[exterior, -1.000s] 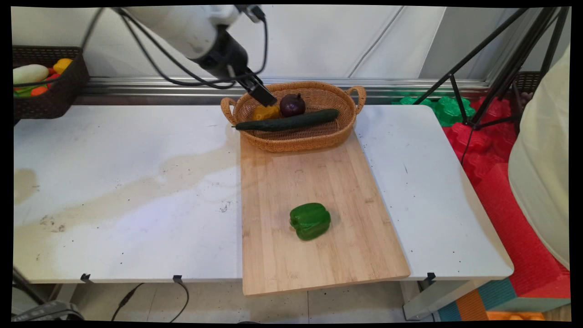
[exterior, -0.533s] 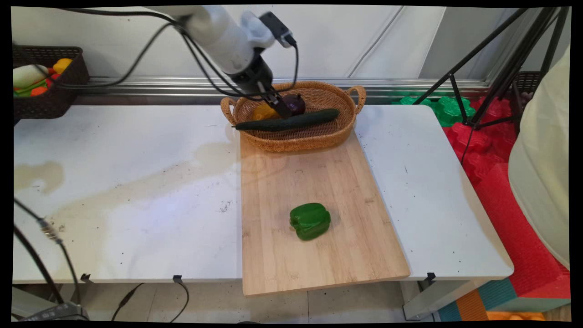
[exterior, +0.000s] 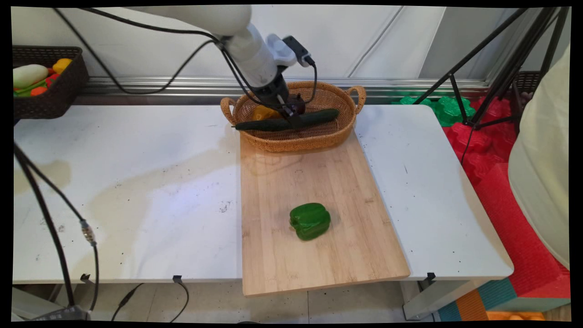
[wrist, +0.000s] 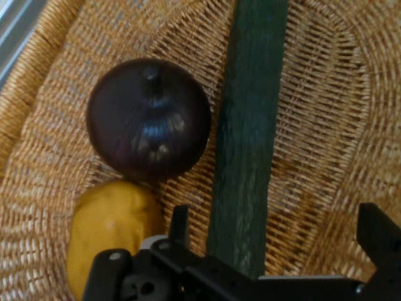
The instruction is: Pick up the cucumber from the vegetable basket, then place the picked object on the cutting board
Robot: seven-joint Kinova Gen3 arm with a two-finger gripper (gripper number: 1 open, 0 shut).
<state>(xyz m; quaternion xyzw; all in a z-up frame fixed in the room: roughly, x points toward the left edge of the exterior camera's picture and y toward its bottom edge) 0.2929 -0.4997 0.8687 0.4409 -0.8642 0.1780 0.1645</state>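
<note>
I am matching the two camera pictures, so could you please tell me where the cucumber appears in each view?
Main view: the cucumber lies across the wicker basket at the table's far side, under the hand.
Hand view: the cucumber runs top to bottom, right of centre.
Shared landmark: the dark purple onion beside it.

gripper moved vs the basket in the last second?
Yes. The gripper has shifted right and down in the main view, from the wicker basket's left half to over the cucumber, fingers open astride it.

A long dark green cucumber (wrist: 247, 132) is lying flat across the wicker basket (exterior: 319, 136), its middle sitting between the gripper's (wrist: 276, 241) spread fingers.
</note>
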